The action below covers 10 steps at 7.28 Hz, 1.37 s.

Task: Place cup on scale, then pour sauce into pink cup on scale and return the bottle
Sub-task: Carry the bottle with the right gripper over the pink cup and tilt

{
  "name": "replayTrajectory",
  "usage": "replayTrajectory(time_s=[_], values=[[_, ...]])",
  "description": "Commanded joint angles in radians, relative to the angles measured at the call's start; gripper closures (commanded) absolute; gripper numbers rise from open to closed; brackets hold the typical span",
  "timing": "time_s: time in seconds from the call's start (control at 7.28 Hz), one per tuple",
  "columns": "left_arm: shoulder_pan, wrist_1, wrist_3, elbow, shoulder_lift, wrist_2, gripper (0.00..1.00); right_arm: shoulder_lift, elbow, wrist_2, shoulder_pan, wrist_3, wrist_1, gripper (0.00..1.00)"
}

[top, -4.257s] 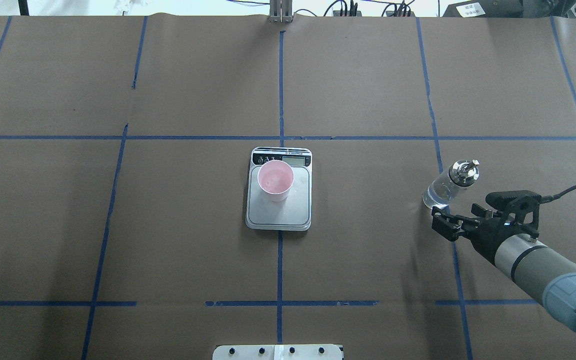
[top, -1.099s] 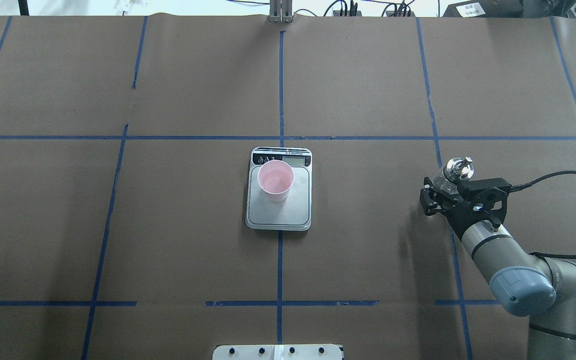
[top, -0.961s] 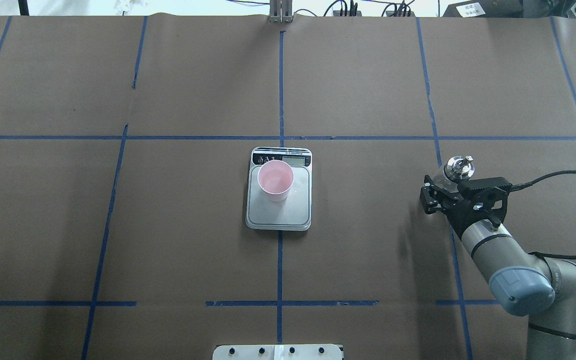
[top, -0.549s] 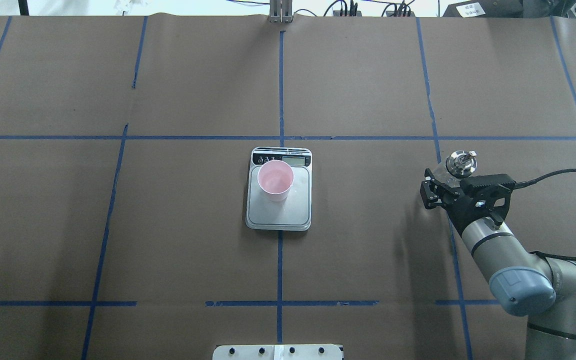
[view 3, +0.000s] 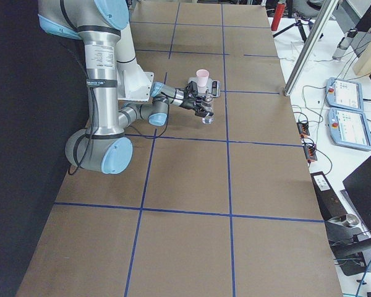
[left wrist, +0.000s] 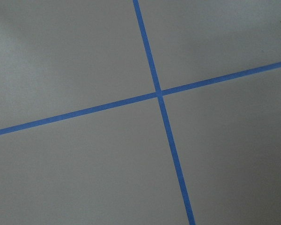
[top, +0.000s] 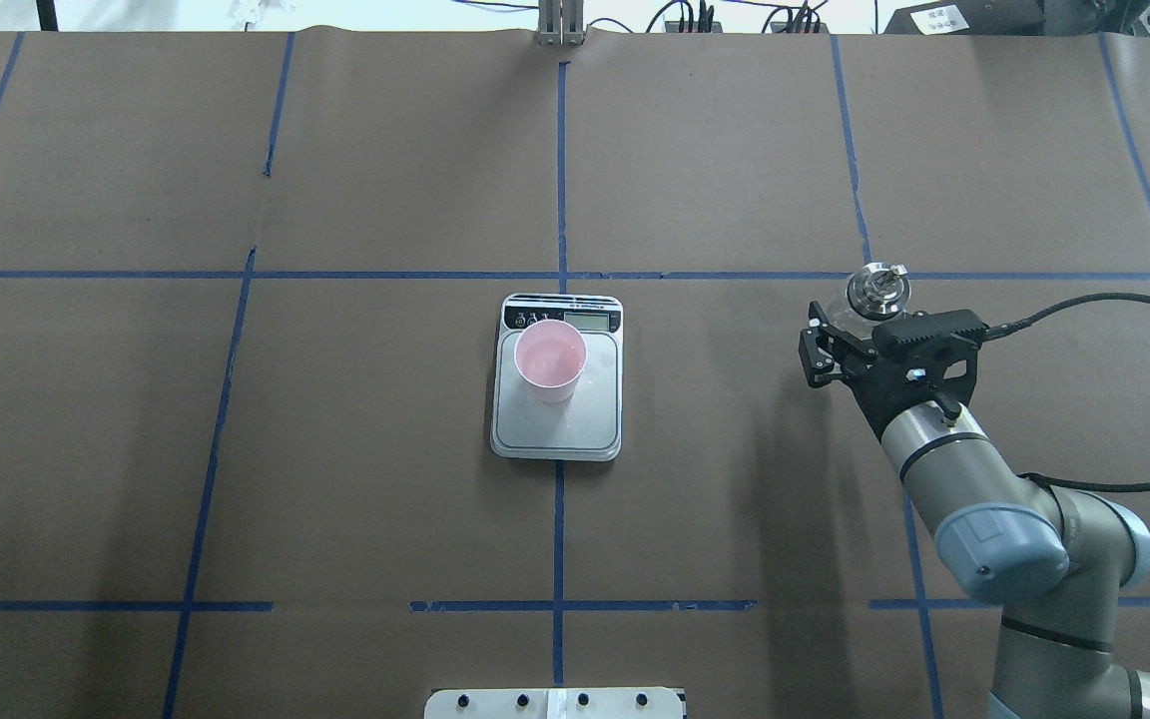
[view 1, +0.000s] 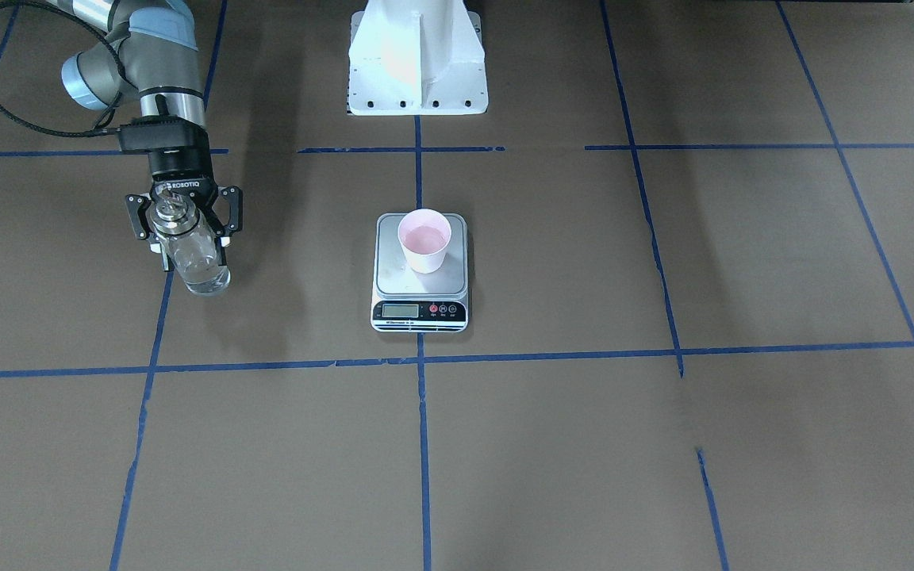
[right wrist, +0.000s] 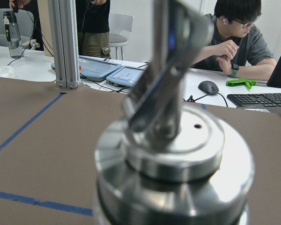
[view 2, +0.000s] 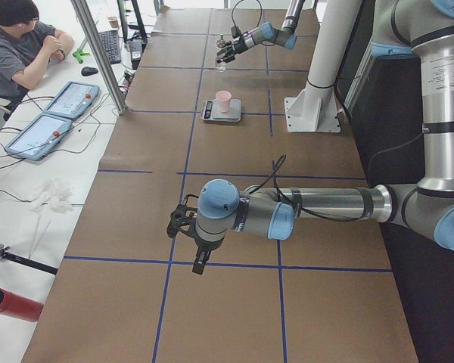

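The pale pink cup [top: 550, 359] stands upright on the back left part of the scale [top: 557, 427], near its display. In the front-facing view the cup [view 1: 424, 240] and scale [view 1: 392, 274] sit at the table's middle. My right gripper [top: 847, 328] is shut on the clear glass bottle [top: 857, 308], holding it upright off the table to the right of the scale. Clear sauce [view 1: 203, 274] fills the bottle's lower part below the right gripper [view 1: 184, 226]. The silver cap and spout [right wrist: 171, 140] fill the right wrist view. My left gripper [view 2: 183, 224] hovers far from the scale; I cannot tell its state.
Blue tape lines [top: 560, 180] grid the brown table. The white robot base [view 1: 417, 59] stands on the near side of the scale. A person [view 2: 19, 41] sits at a side table with tablets [view 2: 53, 121]. The left wrist view shows only a tape crossing [left wrist: 159, 93].
The right gripper, open beside the standing bottle 4.3 s ago, closed around it. It has since lifted the bottle and carried it away from the robot and left, toward the scale.
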Motion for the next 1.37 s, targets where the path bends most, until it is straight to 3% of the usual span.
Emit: replayTrajectory(time_s=[0.0,0.14,0.27,0.41,0.69,0.96,1.24], values=[[0.000,-0.001,0.000,0.000,-0.001,0.000,0.00,0.118,-0.013,0.069,0.051,-0.042,-0.157,1.00],[0.000,-0.001,0.000,0.000,-0.001,0.000,0.00,0.194,-0.012,0.104,0.059,-0.081,-0.272,1.00],[0.000,-0.001,-0.001,0.000,-0.003,0.000,0.00,0.256,-0.003,0.089,0.058,-0.125,-0.484,1.00],[0.000,-0.001,-0.002,0.000,-0.003,0.000,0.00,0.319,0.002,0.004,0.038,-0.182,-0.659,1.00],[0.000,-0.002,-0.002,0.000,-0.003,-0.002,0.00,0.358,-0.009,-0.240,-0.045,-0.451,-0.711,1.00],[0.000,-0.001,-0.002,0.000,-0.003,-0.002,0.00,0.384,-0.033,-0.381,-0.118,-0.502,-0.719,1.00],[0.000,-0.002,-0.002,0.000,-0.003,-0.002,0.00,0.438,-0.157,-0.458,-0.122,-0.602,-0.761,1.00]])
